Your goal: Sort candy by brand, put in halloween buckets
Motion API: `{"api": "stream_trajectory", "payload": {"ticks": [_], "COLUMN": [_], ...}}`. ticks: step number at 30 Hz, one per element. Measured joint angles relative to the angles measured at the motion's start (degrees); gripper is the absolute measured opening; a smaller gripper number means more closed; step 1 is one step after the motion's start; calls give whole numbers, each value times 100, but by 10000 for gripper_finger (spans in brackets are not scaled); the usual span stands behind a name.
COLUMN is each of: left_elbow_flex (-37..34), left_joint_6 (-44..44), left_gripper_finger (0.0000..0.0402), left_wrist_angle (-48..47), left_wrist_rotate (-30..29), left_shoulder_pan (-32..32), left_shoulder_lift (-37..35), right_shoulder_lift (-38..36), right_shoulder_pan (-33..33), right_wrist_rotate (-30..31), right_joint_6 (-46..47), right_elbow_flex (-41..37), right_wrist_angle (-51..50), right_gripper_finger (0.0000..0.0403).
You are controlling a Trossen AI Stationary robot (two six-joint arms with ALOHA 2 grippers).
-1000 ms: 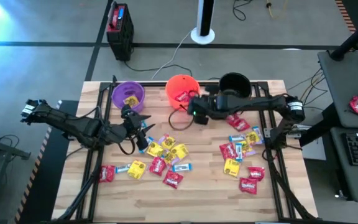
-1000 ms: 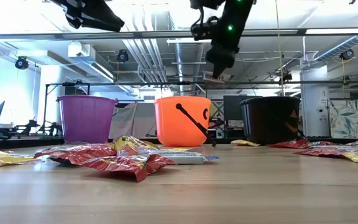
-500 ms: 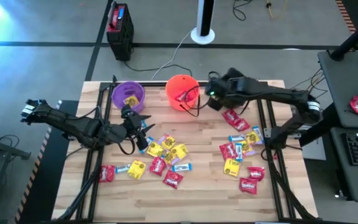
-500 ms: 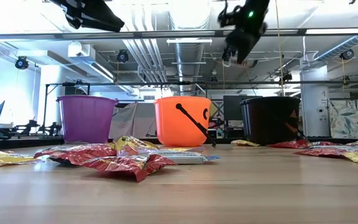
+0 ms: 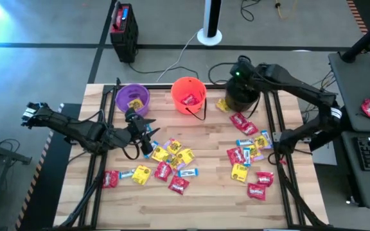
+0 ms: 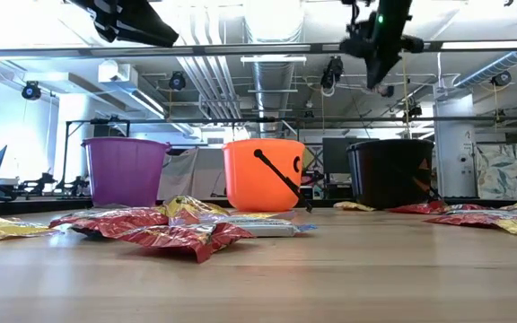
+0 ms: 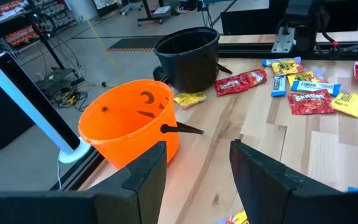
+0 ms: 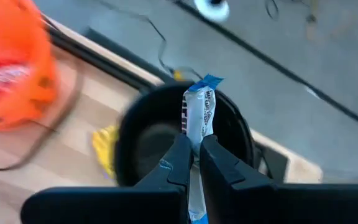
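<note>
Right tool [image 8: 192,158] pinches a blue-and-white packet [image 8: 197,115] above the black pail [image 8: 160,134]. Release centred over the opening. Left tool [image 7: 194,165] hangs spread.

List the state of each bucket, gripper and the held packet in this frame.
Purple bucket: upright, holds yellow candy.
Orange bucket: upright, holds a red packet.
Black bucket: upright, contents not visible.
Right gripper: shut on blue-and-white packet, above the black bucket.
Left gripper: open, empty, high over the table.
</note>
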Motion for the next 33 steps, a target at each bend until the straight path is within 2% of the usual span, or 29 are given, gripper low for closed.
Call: {"api": "stream_trajectory", "payload": {"ticks": [5, 13, 30, 33], "left_elbow_flex": [0, 0, 0, -2], "left_joint_6": [0, 0, 0, 0], "left_gripper_finger": [162, 162, 162, 162], "left_wrist_angle": [0, 4, 4, 4], "left_wrist_rotate": [2, 0, 0, 0], "left_shoulder_pan": [0, 0, 2, 2], "left_shoulder_lift": [0, 0, 0, 0], "right_shoulder_lift": [420, 861, 916, 916], "right_shoulder_pan": [-305, -318, -318, -318], "right_wrist_rotate": [-15, -22, -15, -15], "right_joint_6": [116, 38, 40, 77], "right_elbow_flex": [-5, -7, -7, -7], "right_wrist_angle": [-454, -527, -542, -542], "right_gripper_finger": [13, 13, 14, 30]}}
